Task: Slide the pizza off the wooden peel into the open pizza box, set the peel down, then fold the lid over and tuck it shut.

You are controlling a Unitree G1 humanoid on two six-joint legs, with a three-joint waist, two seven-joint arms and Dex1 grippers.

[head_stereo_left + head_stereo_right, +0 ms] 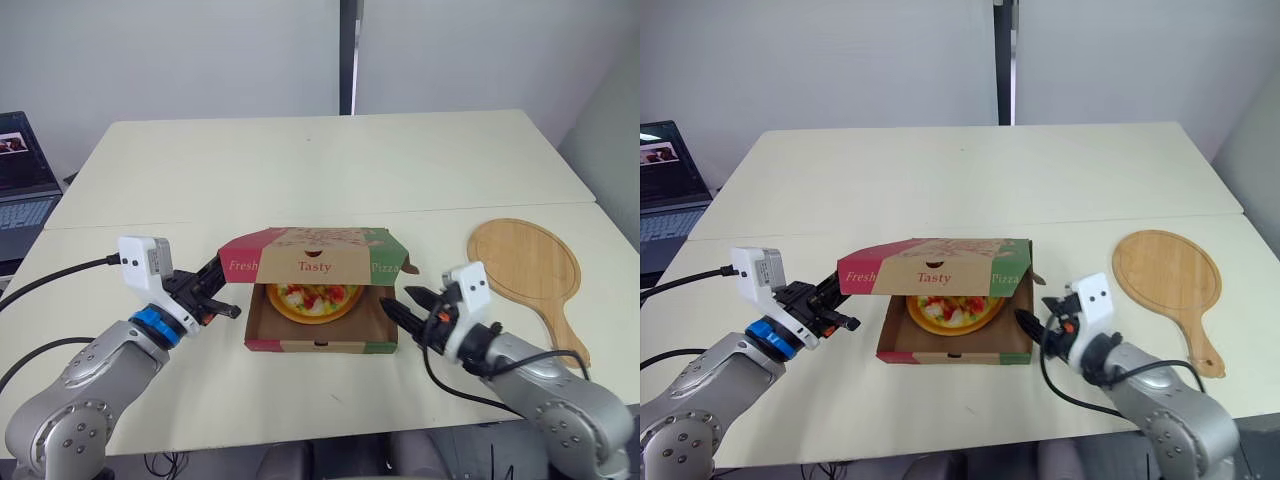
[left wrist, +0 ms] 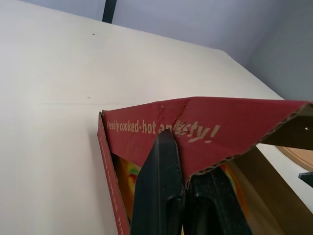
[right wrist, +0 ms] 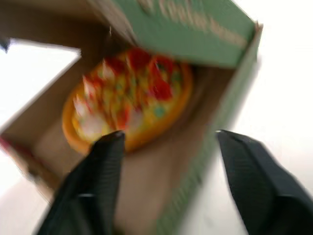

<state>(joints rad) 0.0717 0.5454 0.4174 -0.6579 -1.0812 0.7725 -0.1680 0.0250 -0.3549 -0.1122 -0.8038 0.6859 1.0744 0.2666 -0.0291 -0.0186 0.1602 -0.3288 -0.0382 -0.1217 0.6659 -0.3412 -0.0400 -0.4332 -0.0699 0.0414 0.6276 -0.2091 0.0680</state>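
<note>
Since the pizza [image 1: 315,300] already lies inside the box [image 1: 320,346] and the peel [image 1: 525,262] rests flat on the table [image 1: 330,170] well off to my right, what I have to handle now is the lid [image 1: 315,262]. It hangs half folded over the pizza, front edge raised. It is thin corrugated card: light, stiff across its panels, but quick to crease or tear at the folds. I judge it wants gentle pressure near the front corners and side flaps, not in the middle of the panel. The box itself is light enough to skid on the smooth tabletop if I push sideways. My left gripper [image 1: 228,305] sits at the lid's red left flap. Its fingers [image 2: 161,176] are drawn close together, and the flap's edge seems to run between them, so I take it they pinch it. My right gripper [image 1: 398,300] hovers just beside the box's right front corner, its fingers [image 3: 105,166] spread wide and holding nothing.
</note>
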